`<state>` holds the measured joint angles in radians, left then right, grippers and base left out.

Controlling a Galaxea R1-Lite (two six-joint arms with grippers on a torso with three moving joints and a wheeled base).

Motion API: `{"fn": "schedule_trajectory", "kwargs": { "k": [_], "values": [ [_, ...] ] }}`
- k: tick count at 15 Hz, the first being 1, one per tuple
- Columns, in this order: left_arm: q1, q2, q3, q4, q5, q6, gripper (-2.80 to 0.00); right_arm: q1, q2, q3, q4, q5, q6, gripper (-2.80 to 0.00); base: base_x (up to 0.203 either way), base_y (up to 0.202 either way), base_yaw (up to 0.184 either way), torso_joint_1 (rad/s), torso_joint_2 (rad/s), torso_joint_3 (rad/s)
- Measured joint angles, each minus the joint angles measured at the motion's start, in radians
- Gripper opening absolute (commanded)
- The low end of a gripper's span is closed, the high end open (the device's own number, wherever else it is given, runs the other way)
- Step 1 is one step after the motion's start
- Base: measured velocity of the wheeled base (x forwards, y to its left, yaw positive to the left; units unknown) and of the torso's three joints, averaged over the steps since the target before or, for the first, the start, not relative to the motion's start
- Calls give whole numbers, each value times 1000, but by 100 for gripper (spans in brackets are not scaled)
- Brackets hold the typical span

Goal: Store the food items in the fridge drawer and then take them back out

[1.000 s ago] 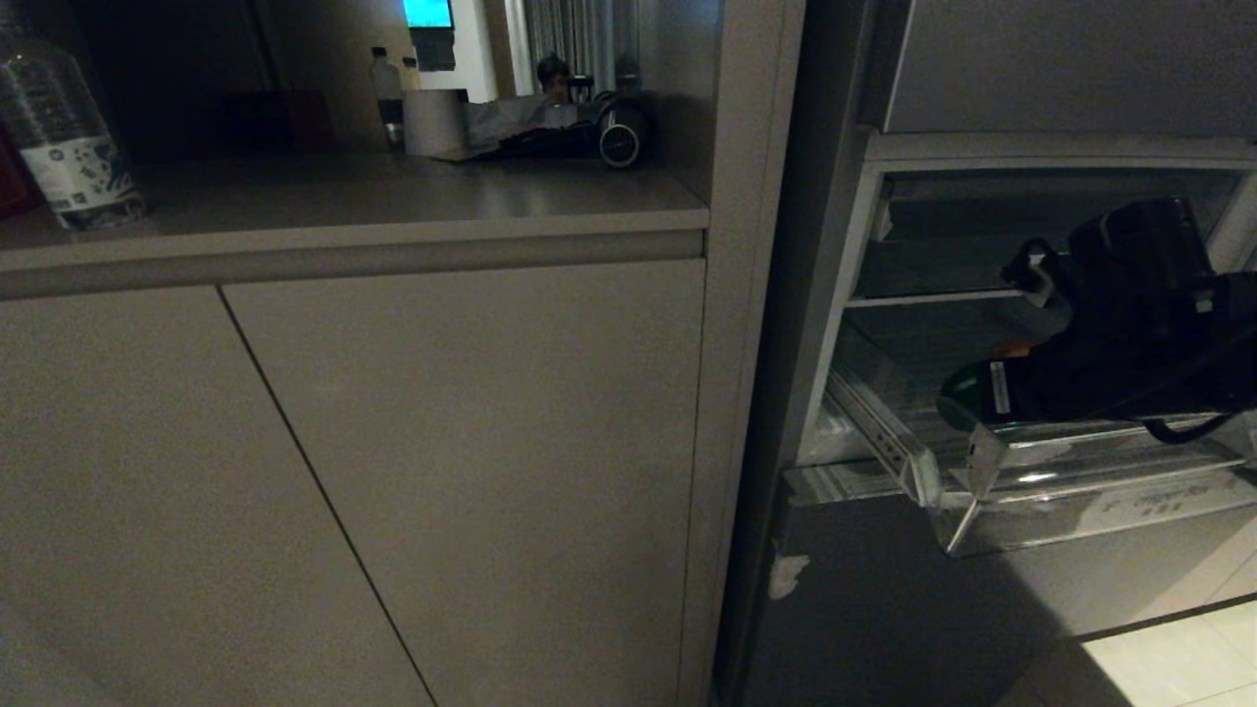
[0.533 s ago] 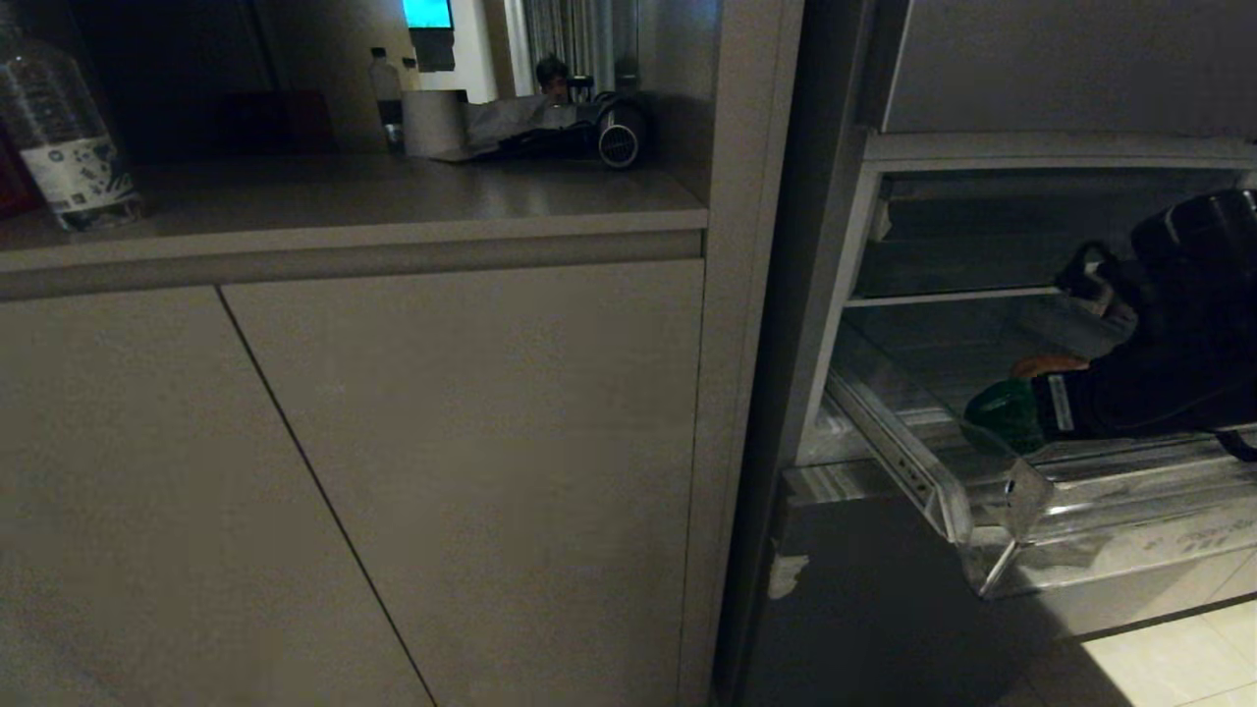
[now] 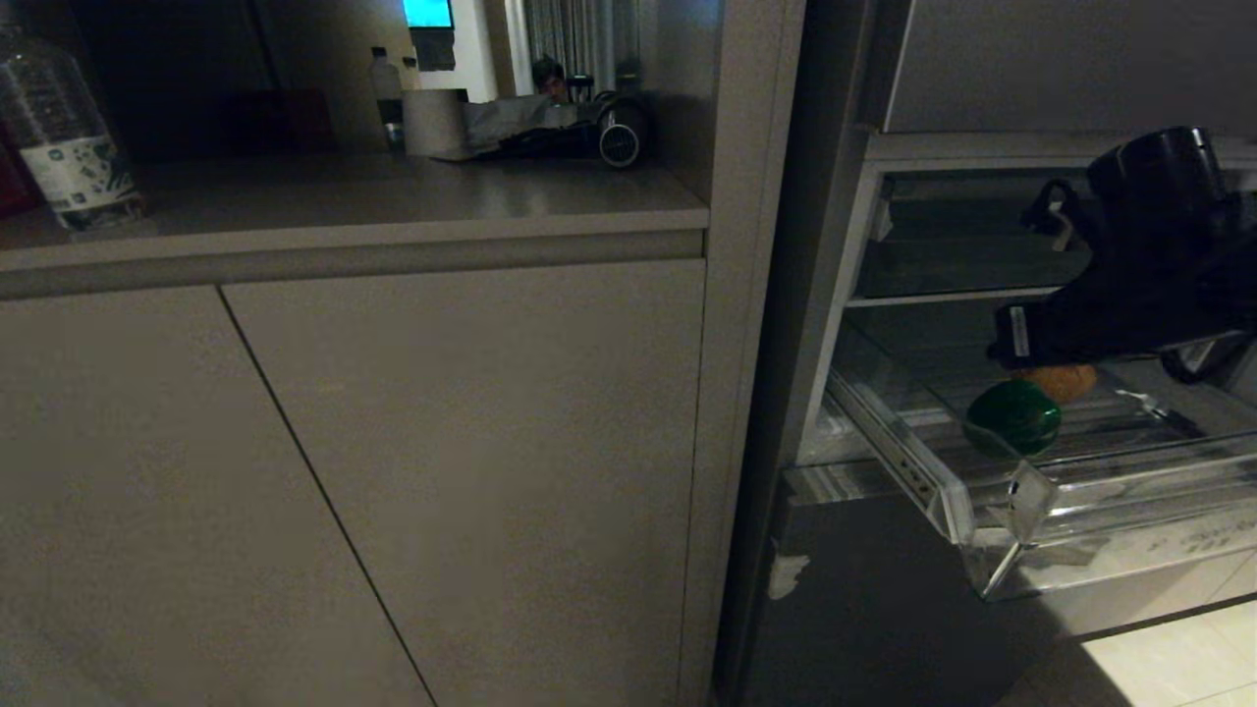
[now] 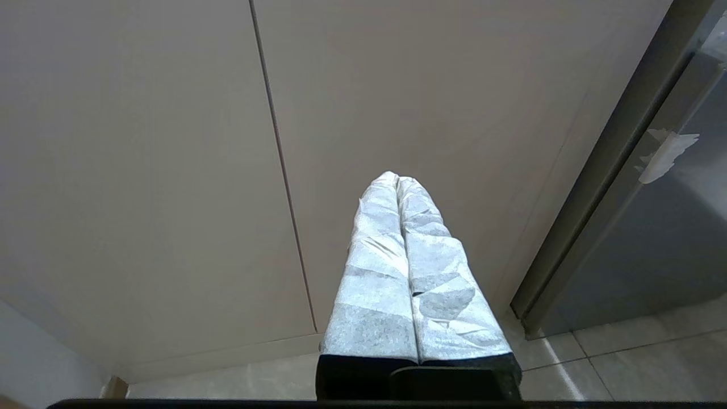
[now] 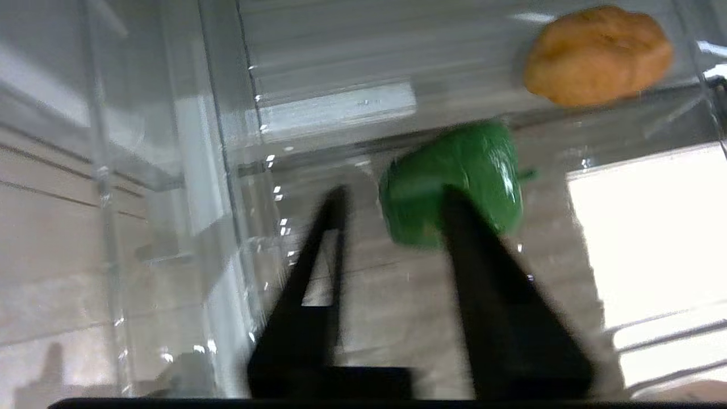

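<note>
The clear fridge drawer (image 3: 992, 511) stands pulled out of the open grey fridge. Inside it lie two food items: a dark green pepper (image 3: 1011, 417) near the front left corner and a brown potato (image 3: 1065, 381) just behind it. My right gripper (image 3: 1004, 339) hovers above them, open and holding nothing. In the right wrist view its black fingers (image 5: 454, 227) stand apart above the pepper (image 5: 483, 170), with the potato (image 5: 596, 54) farther off inside the same drawer. My left gripper (image 4: 397, 180) is shut and empty, parked low in front of the cabinet doors.
A fridge shelf (image 3: 943, 295) sits close above the drawer. Left of the fridge are beige cabinet doors (image 3: 471, 442) under a counter (image 3: 393, 201) with a water bottle (image 3: 64, 137) and clutter at the back. Light floor tiles (image 3: 1178, 658) lie below the drawer.
My right gripper carried the green pepper down into the drawer, let go of it and opened, then lifted. The pepper now lies loose in the drawer, which has slid slightly outward.
</note>
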<state>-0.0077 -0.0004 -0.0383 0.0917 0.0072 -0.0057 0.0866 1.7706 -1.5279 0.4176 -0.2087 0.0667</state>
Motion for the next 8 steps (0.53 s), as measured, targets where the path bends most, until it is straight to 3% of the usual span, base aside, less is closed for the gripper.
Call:
{"fn": "schedule_trajectory", "kwargs": {
  "k": [5, 8],
  "values": [
    [0, 0, 0, 0, 0, 0, -280, -21, 123, -178, 146, -7, -50, 0, 0, 0, 0, 0, 0, 0],
    [0, 0, 0, 0, 0, 0, -280, -35, 177, -241, 182, -54, -52, 0, 0, 0, 0, 0, 0, 0]
  ]
}}
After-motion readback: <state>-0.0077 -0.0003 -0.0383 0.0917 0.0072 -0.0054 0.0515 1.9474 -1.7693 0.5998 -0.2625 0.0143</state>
